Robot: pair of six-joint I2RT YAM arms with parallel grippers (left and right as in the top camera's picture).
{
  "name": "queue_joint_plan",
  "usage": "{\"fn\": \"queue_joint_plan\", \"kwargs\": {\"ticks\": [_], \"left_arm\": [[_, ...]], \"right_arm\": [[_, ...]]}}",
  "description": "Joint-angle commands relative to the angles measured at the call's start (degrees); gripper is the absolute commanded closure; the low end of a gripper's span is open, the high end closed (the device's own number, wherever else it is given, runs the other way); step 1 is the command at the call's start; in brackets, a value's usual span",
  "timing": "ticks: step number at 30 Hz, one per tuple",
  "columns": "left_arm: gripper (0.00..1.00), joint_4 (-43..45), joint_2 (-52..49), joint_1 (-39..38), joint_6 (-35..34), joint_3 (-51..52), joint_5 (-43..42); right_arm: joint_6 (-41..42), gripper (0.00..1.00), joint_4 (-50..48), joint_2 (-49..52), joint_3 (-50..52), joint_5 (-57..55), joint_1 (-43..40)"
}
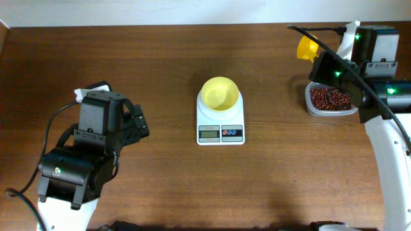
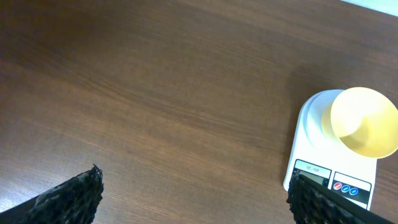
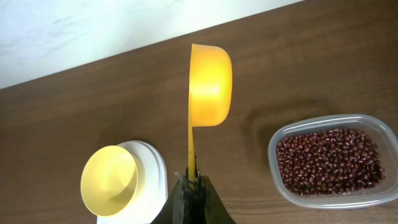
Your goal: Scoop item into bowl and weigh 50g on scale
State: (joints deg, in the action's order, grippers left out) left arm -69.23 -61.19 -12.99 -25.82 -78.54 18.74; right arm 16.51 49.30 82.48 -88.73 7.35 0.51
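Observation:
The pale yellow bowl stands empty on the white scale at the table's middle; both also show in the left wrist view, bowl, scale, and in the right wrist view, bowl, scale. The reddish-brown beans lie in a clear container at the right, also in the right wrist view. My right gripper is shut on the handle of a bright yellow scoop, held empty in the air left of the container. My left gripper is open and empty, left of the scale.
The right arm's body and cable hang over the container's far side. The table's back edge meets a white wall. Bare wood lies between the left gripper and the scale.

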Motion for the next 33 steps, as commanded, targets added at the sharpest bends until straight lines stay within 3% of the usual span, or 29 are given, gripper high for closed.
{"fn": "queue_joint_plan", "kwargs": {"ticks": [1, 5, 7, 10, 12, 14, 15, 19, 23, 24, 25, 26, 33], "left_arm": [[0.01, 0.09, 0.13, 0.42, -0.26, -0.46, 1.18], [0.01, 0.09, 0.13, 0.42, -0.26, -0.46, 1.2], [0.01, 4.22, 0.13, 0.42, -0.44, -0.46, 1.05], [0.01, 10.93, 0.13, 0.42, -0.5, -0.46, -2.95], [0.01, 16.39, 0.11, 0.42, -0.46, -0.46, -10.01], [0.01, 16.46, -1.03, 0.39, 3.3, -0.46, -20.04], [0.01, 15.21, -3.54, -0.35, 10.75, -0.46, -28.92], [0.01, 9.94, -14.29, -6.03, 12.44, -0.46, -32.09], [0.01, 6.23, -21.27, -6.1, 12.48, -0.46, -36.79], [0.23, 4.74, -22.03, -6.19, 12.5, -0.46, -38.1], [0.83, 4.02, -22.51, -6.75, 12.48, -0.46, -38.01], [1.0, 4.0, -22.84, -7.43, 12.46, -0.46, -37.88], [1.0, 13.16, -32.35, -19.76, 12.46, -0.24, -24.26]], "right_arm": [[0.44, 0.96, -0.2, 0.13, -0.7, -0.48, -0.15], [0.44, 0.96, -0.2, 0.13, -0.7, -0.48, -0.15], [0.42, 0.96, -0.2, 0.13, -0.7, -0.5, -0.17], [0.22, 0.96, 0.37, 0.13, -0.7, -0.5, -0.17], [0.24, 0.96, 0.17, 0.13, -0.7, -0.5, -0.17], [0.22, 0.96, -0.11, 0.13, -0.7, -0.5, -0.17], [0.22, 0.96, -0.46, 0.13, -0.7, -0.52, -0.22], [0.24, 0.96, -0.61, 0.13, -0.7, -0.5, -0.22], [0.24, 0.96, -0.57, 0.13, -0.7, -0.5, -0.22], [0.24, 0.96, -0.57, 0.13, -0.7, -0.48, -0.22], [0.24, 0.96, -0.57, 0.13, -0.7, -0.5, -0.22], [0.24, 0.96, -0.59, 0.13, -0.7, -0.5, -0.22], [0.24, 0.96, -0.61, 0.13, -0.7, -0.5, -0.22]]}}
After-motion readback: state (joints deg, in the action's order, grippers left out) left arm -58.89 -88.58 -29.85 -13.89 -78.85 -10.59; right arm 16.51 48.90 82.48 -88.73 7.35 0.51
